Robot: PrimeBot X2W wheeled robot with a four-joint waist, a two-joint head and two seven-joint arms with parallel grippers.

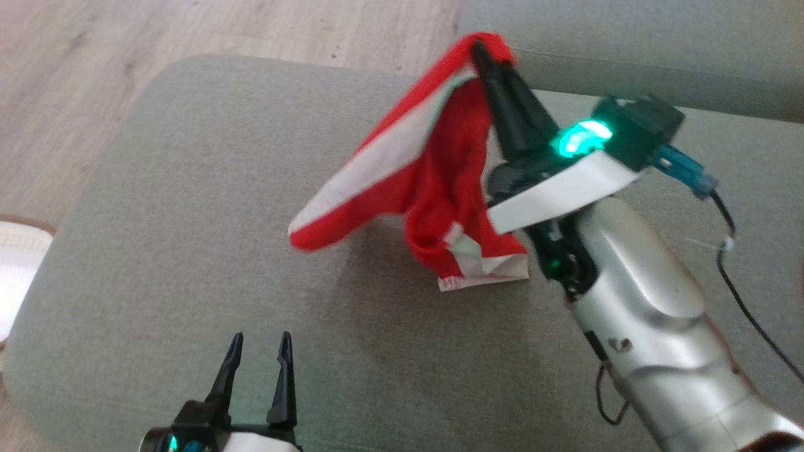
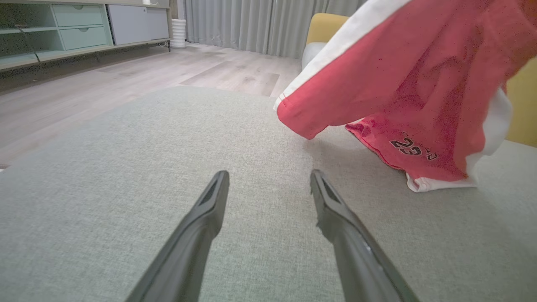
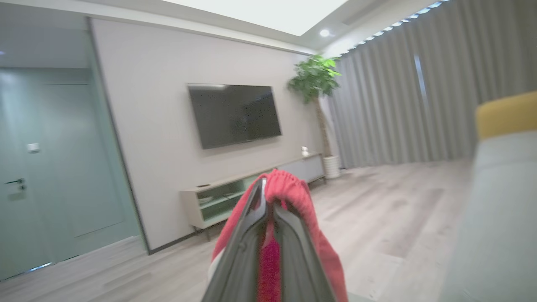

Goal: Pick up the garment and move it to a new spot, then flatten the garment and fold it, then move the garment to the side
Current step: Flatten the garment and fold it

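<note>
Garment point(image 1: 433, 182): red shorts with white side stripes and white hem trim. I see them hanging in loose folds.
Location: raised over the grey cushion point(image 1: 157, 220). The lowest white hem appears to touch the fabric surface, while the other leg end hangs just above it.
Right gripper point(image 1: 482, 53): closed, pinching a bunched red edge at the very top of the garment. The cloth spills over both fingers.
Left gripper point(image 1: 261, 342): jaws spread and empty, low over the near part of the cushion, apart from the garment.
Handling: I judge it light, limp and not fragile. It will sag, swing and crumple rather than hold any shape.
Where to hold: I judge an edge best, either the waistband or a hem corner. A second pinch on the free leg end would let me stretch it flat.
Risk: a one-point pinch on thin bunched cloth may slip if I move fast.
</note>
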